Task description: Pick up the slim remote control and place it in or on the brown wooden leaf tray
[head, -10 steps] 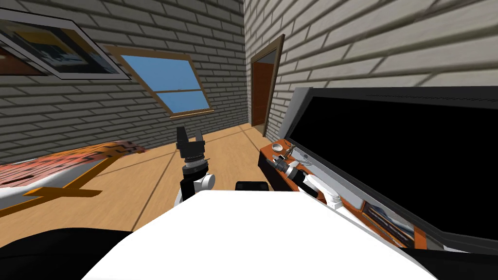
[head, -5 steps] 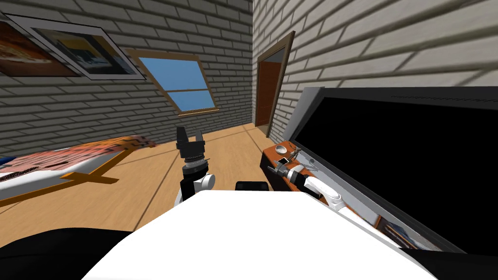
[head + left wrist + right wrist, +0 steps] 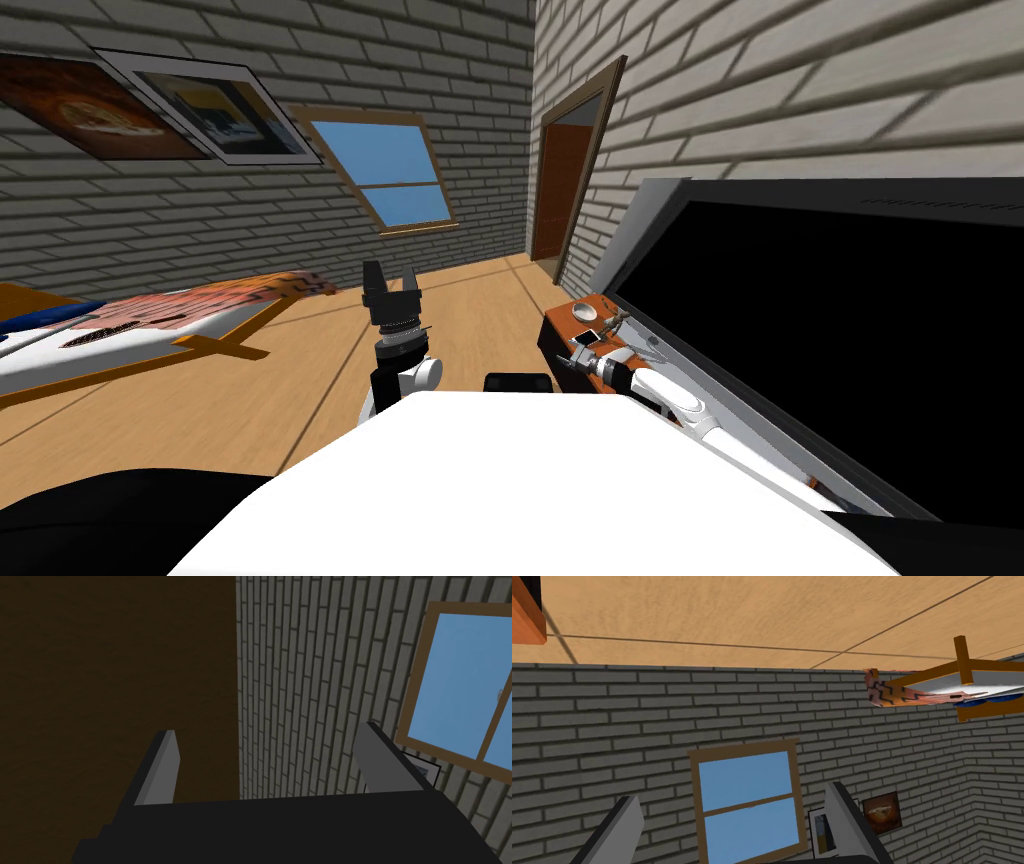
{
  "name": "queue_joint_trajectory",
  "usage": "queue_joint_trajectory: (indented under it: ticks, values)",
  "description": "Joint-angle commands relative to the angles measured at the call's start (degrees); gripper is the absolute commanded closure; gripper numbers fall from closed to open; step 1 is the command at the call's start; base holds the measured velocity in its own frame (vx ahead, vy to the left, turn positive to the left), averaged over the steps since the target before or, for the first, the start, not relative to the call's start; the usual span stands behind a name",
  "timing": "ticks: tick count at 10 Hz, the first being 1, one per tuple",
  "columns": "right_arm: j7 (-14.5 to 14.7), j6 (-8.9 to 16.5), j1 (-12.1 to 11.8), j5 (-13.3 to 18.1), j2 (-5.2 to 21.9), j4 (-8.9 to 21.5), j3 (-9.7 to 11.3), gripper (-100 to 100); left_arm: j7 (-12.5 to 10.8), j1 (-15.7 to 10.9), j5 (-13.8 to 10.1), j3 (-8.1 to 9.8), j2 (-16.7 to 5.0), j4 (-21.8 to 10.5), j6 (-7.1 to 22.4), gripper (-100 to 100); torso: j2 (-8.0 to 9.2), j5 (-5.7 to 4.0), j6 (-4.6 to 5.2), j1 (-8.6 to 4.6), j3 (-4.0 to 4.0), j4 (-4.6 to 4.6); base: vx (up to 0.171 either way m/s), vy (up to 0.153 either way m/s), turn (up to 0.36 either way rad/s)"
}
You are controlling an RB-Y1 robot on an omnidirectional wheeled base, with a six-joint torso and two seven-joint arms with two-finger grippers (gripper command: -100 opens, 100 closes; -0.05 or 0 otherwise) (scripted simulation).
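Head camera: a black television over an orange stand, where a small white-edged black device lies between a round tray and the right gripper. The wrist cameras show its fingers and the raised left gripper's spread wide. The head camera has swung since a second ago, drawing the wall pictures further in.

Floor: pale wood, smooth, matt. Bench: reddish-brown wood, smooth. Walls: grey brick, rough-looking. Bed cover: patterned, possibly cloth.

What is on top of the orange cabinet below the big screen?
A round bowl at the far end of the cabinet, and the open right end effector above the top. A small white-edged black device and a brown twig-like object are there too.
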State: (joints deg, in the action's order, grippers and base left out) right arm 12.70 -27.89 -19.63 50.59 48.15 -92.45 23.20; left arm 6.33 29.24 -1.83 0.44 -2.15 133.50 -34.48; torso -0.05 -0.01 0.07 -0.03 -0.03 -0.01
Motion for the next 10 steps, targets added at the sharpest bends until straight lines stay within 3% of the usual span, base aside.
queue_joint_trajectory:
  ticks: [1, 2, 5, 7, 8, 9, 10]
  values:
    - [2.2, -0.3, 0.8, 2.9, 1.1, 2.9, 1.6, -100, 0.0, 0.0, 0.0, 0.0, 0.0, 0.0, 0.0, 0, 0.0, 0.0, 0.0, 0.0, 0.0, 0.0, 0.02, -0.01, 0.192]
    - [2.2, -0.3, 0.8, 3.1, 1.1, 4.0, 1.6, -100, 0.0, 0.0, 0.0, -0.01, 0.0, 0.0, 0.0, 0, -0.03, 0.0, -0.05, -0.01, -0.02, 0.0, 0.023, -0.02, 0.117]
    - [5.7, 0.1, 1.9, 8.3, 3.9, 8.7, 4.5, -100, 0.0, 0.0, 0.0, 0.0, 0.0, 0.0, 0.0, 0, -0.08, -0.01, 0.0, -0.1, -0.05, -0.02, 0.035, -0.036, 0.153]
    - [5.7, 0.1, 1.9, 8.7, 3.9, 9.9, 4.5, -100, 0.0, 0.0, 0.0, 0.0, 0.0, 0.0, 0.0, 0, -0.07, -0.02, 0.01, -0.1, -0.04, -0.02, 0.018, -0.028, 0.038]
    - [7.4, 0.3, 2.5, 11.3, 5.3, 12.5, 5.9, -100, 0.0, 0.0, 0.0, 0.0, 0.0, 0.0, 0.0, 0, -0.01, -0.01, 0.01, -0.03, -0.01, 0.0, 0.019, -0.027, 0.173]
    - [7.4, 0.3, 2.5, 11.3, 5.3, 12.8, 5.9, -100, 0.0, 0.0, 0.0, 0.0, 0.0, 0.0, 0.0, 0, -0.05, -0.01, -0.05, -0.06, -0.02, 0.0, 0.027, -0.04, 0.124]
    - [8.7, 0.4, 3.0, 13.8, 6.5, 14.4, 7.2, -100, 0.0, 0.0, 0.0, 0.0, 0.0, 0.0, 0.0, 0, -0.05, -0.01, 0.01, -0.09, -0.03, -0.01, 0.039, -0.049, 0.152]
